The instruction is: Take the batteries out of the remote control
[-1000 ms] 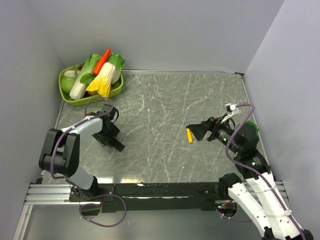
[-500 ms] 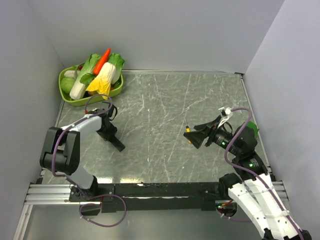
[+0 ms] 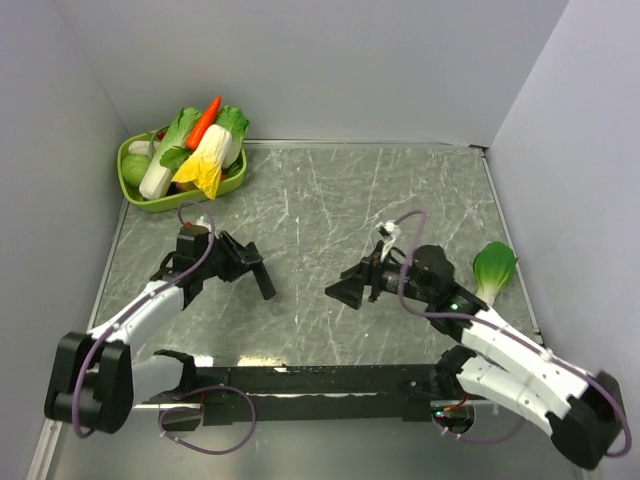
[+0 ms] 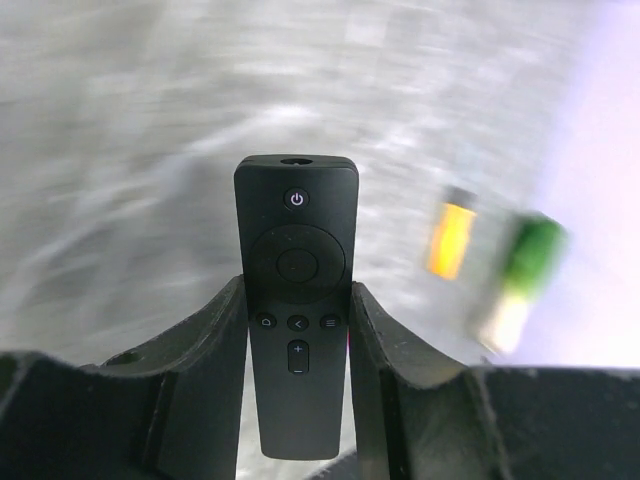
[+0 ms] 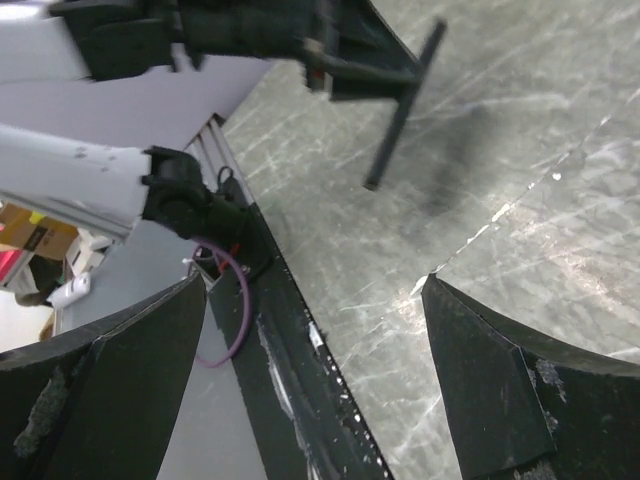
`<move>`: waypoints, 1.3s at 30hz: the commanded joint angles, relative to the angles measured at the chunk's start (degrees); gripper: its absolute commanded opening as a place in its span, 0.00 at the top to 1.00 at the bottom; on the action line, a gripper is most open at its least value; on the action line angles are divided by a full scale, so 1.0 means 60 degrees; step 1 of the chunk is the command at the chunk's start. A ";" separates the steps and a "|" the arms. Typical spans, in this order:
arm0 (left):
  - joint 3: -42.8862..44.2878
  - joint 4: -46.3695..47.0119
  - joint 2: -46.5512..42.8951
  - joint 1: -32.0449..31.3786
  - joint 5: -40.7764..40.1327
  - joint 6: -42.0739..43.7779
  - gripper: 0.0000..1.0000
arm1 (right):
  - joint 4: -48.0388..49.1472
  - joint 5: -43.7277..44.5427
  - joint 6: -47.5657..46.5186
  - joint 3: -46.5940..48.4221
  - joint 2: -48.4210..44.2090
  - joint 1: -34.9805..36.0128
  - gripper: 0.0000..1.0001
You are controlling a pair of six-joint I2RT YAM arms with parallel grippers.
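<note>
Top camera: high at the 6 o'clock edge, tilted down over the whole table (image 3: 330, 200). Left wrist: close, low, facing 3 o'clock. Right wrist: close, facing 9 o'clock. All three catch the remote control (image 4: 296, 300).

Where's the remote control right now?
In the top view, the remote control is clamped in the left claw above the left half of the table, opposite the open right claw.

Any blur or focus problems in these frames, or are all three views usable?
Left wrist: the remote control is sharp, but the table behind it is smeared, and a yellow thing and a green thing are blurred beyond naming. Right wrist: the table is crisp but the left arm and claw are blurred, with a soft shadow beside the remote control. Top external: sharp except for the blurred right arm, evenly lit.
</note>
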 commanded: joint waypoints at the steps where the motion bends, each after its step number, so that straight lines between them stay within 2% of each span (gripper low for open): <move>1: -0.0392 0.2716 -0.0919 -0.0035 0.2422 -0.0301 0.91 | 0.1807 0.0436 0.0420 -0.0005 0.1376 0.0404 0.04; 5: -0.1035 0.4326 -0.1534 -0.0049 0.3259 -0.0727 0.91 | 0.2335 0.0482 0.0421 0.0549 0.2725 0.0800 0.05; 8: -0.1256 0.5045 -0.1696 -0.0064 0.3698 -0.0976 0.91 | 0.2919 -0.0030 0.0712 0.0917 0.3736 0.1049 0.07; 10: -0.1228 0.4844 -0.1872 -0.0108 0.3496 -0.1064 0.91 | 0.3390 0.0055 0.1021 0.1049 0.4235 0.1370 0.08; 14: -0.1475 0.5075 -0.2209 -0.0167 0.3259 -0.1269 0.93 | 0.2659 0.1022 0.0905 0.2263 0.5114 0.2059 0.09; 18: -0.1871 0.6378 -0.2151 -0.0167 0.3756 -0.1883 0.92 | 0.3358 0.0117 0.1502 0.2720 0.6241 0.2221 0.10; 19: -0.1930 0.6903 -0.2122 -0.0167 0.3903 -0.1972 0.92 | 0.4144 -0.0088 0.1650 0.2546 0.6316 0.2236 0.10; 22: -0.2003 0.7446 -0.2034 -0.0167 0.4241 -0.2090 0.93 | 0.4984 -0.0251 0.1944 0.2252 0.6434 0.2236 0.09; 26: -0.2180 0.8414 -0.1961 -0.0167 0.4593 -0.2456 0.94 | 0.4680 -0.0470 0.1725 0.2558 0.6683 0.2280 0.08; 32: -0.2033 0.8579 -0.2107 -0.0167 0.5047 -0.2340 0.95 | 0.5352 -0.0779 0.1725 0.2164 0.6610 0.2280 0.04; 35: -0.2048 0.8563 -0.2180 -0.0167 0.5076 -0.2325 0.96 | 0.5906 -0.0969 0.1783 0.1944 0.6450 0.2280 0.12; 36: -0.2062 0.8694 -0.2180 -0.0167 0.5062 -0.2368 0.96 | 0.6040 -0.1027 0.1870 0.1871 0.6405 0.2266 0.21; 39: -0.2209 0.9191 -0.2093 -0.0181 0.5091 -0.2661 0.96 | 0.6494 -0.1174 0.2134 0.1564 0.6230 0.2280 0.36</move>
